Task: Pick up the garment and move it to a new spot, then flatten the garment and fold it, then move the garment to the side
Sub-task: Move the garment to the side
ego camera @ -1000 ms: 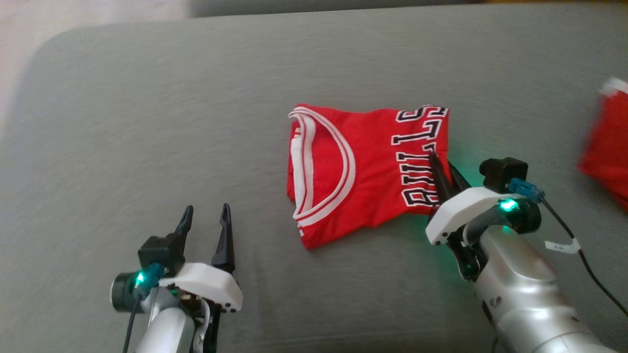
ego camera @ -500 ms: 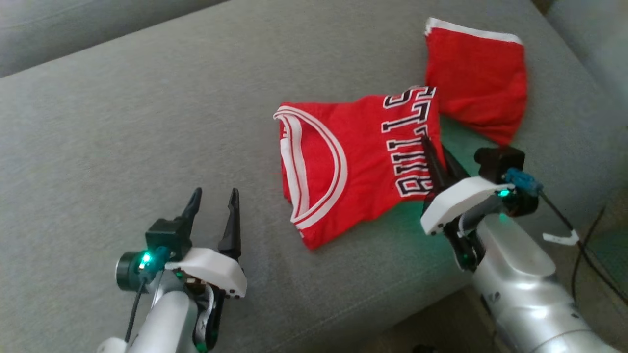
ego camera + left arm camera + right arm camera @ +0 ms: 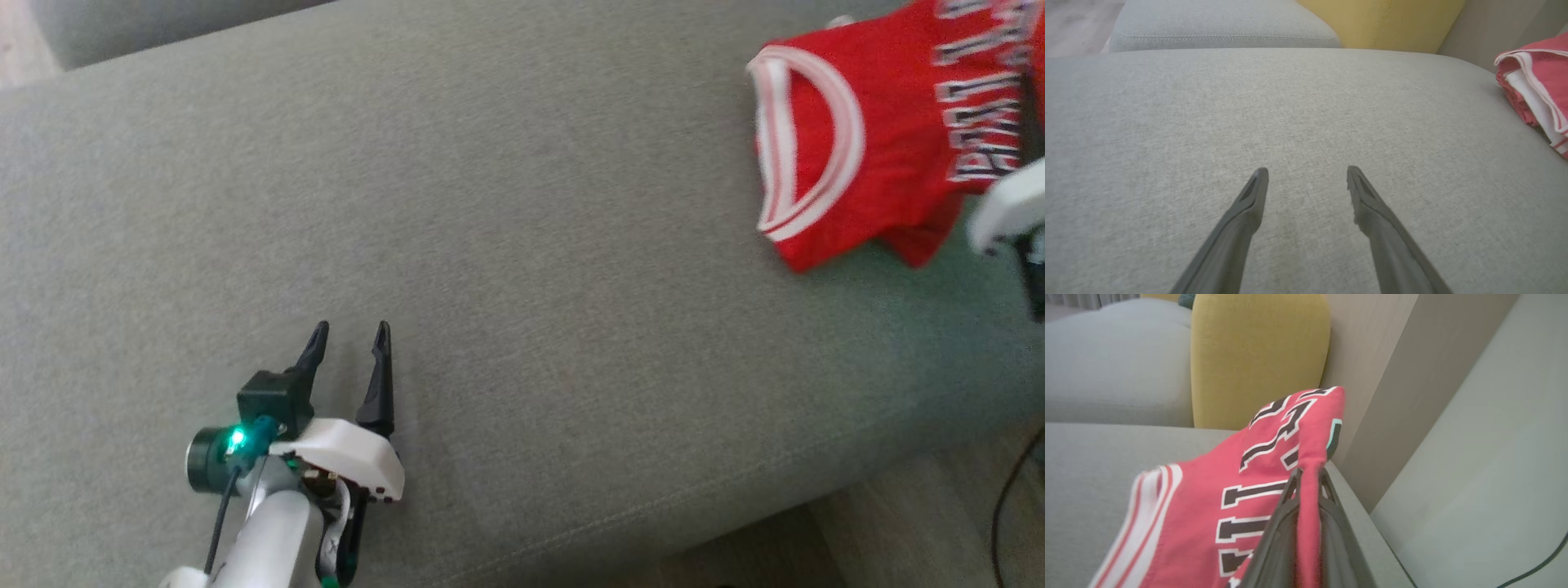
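On my head feed the jersey [image 3: 865, 155] sits at 2 o'clock and runs off the top and right edges. It is red, with white banding at the neck and black-and-white letters. That corner is motion-blurred, so I can't read much more. It lies on the grey seat [image 3: 522, 245], near the seat's right end. The right gripper [image 3: 1309, 474] is clamped on it. On the right wrist feed, a fold of red cloth beside the letters is pinched between the two fingers and stands up above their tips. The rest of the jersey spreads away toward 8 o'clock, white stripes lowest. I can't tell from either feed whether the cloth is clear of the seat or dragging on it. On the head feed the gripper's white housing shows at 3 o'clock, at the jersey's lettered end. Behind the jersey on the right wrist feed, at 11 o'clock, stands a yellow cushion [image 3: 1257, 355]. The left gripper [image 3: 351, 328] is at 7 o'clock on the head feed, well apart from the jersey, with its fingers spread and its tips pointing to 12 over the seat. Its own wrist feed shows the same gap, with the jersey's banded edge at 2 o'clock. A strip of floor [image 3: 914, 531] shows at 5 o'clock on the head feed, below the seat's front edge.
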